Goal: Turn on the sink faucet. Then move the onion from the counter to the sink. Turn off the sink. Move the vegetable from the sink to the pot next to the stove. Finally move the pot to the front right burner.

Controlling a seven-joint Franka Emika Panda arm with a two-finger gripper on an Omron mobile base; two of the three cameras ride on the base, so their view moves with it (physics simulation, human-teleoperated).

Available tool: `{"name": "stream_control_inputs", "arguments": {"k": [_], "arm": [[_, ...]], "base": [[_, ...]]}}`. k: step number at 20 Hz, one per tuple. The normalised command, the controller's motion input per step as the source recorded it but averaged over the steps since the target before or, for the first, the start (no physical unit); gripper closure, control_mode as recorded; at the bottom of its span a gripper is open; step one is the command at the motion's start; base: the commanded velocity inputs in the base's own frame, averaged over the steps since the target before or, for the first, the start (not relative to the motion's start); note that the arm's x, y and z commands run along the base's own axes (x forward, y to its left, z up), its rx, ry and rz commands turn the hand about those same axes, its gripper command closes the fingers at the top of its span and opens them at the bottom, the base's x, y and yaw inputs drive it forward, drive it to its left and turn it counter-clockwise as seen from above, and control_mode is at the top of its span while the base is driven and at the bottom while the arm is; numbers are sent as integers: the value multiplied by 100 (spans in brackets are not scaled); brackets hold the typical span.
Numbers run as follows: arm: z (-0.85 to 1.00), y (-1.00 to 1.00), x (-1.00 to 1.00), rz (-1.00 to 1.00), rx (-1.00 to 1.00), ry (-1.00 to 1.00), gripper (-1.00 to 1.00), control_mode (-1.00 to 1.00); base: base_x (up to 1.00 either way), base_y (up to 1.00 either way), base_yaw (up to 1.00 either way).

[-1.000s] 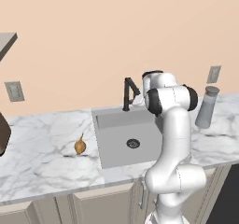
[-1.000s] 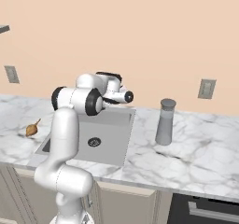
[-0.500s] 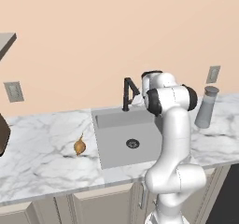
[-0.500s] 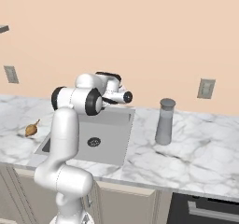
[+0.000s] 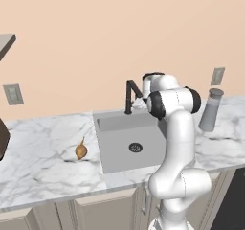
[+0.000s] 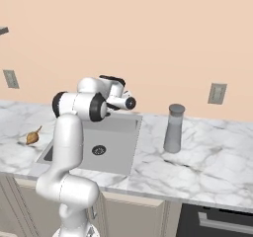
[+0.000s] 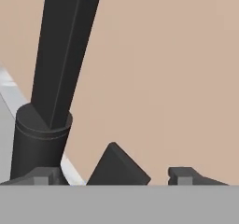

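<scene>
The arm reaches over the back of the sink (image 5: 110, 155), its pincer (image 7: 114, 176) up against the black faucet (image 5: 130, 94) at the wall. In the hand view the 2 fingertips (image 7: 39, 176) stand wide apart at the bottom edge, with the faucet's round base and tall neck rising just beside the left one and a dark slanted piece (part of the faucet, as far as can be told) sitting between them; the pincer is open and nothing is clamped in it. I cannot tell whether either tip touches the faucet. No water is visible in the basin, whose drain shows near its middle. The onion (image 5: 81, 151) lies on the white marble worktop (image 5: 43, 152) to the left of the sink, near the basin's edge but apart from it, its thin stem pointing up. In the right base view the same onion (image 6: 33, 137) rests at the far left. A grey jar with a lid (image 6: 173, 128) stands upright on the worktop right of the sink, well apart from the arm.
</scene>
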Motion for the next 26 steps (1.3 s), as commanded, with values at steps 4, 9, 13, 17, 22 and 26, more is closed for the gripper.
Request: {"name": "stream_control_inputs", "arguments": {"k": [4, 9, 13, 17, 22, 26], "arm": [[0, 52, 29, -9, 0, 0, 100, -100], [-1, 31, 27, -6, 0, 0, 100, -100], [-7, -3, 6, -1, 0, 5, 100, -100], [-10, -2, 5, 0, 0, 1, 100, -100], [-14, -21, 4, -4, 0, 0, 100, -100], [-20, -44, 0, -4, 2, 0, 100, -100]], "base": [[0, 0, 0], [0, 0, 0], [0, 0, 0], [0, 0, 0], [0, 0, 0], [0, 0, 0]]}}
